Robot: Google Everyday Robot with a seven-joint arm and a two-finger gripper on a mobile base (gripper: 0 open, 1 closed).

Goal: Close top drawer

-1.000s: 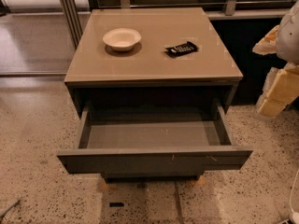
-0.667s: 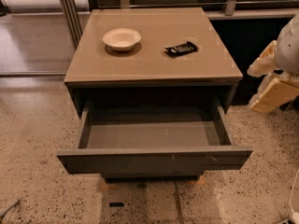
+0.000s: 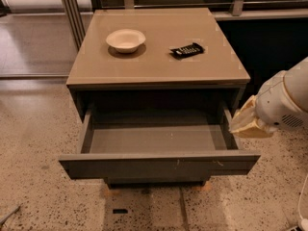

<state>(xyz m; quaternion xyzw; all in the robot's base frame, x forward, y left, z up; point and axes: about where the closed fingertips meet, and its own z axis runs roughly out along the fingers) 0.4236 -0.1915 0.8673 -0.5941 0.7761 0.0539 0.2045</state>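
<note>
No legible text, labels, brands or numbers anywhere, end effector (image 3: 246, 124) just right of the top drawer (image 3: 159, 163)

Top drawer (image 3: 159, 163): pulled out, standing open.
Wide, shallow, dark grey-brown; flat front panel without handle, small pale scratches right of centre. Sits level and square, drawn well out from under the desk (image 3: 159, 69) top, its grey inner floor in view. Tool (image 3: 246, 123) just beside the drawer's right side wall; contact cannot be told.

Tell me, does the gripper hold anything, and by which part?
Nothing is visibly held; the gripper sits beside the right side of the open top drawer.
</note>
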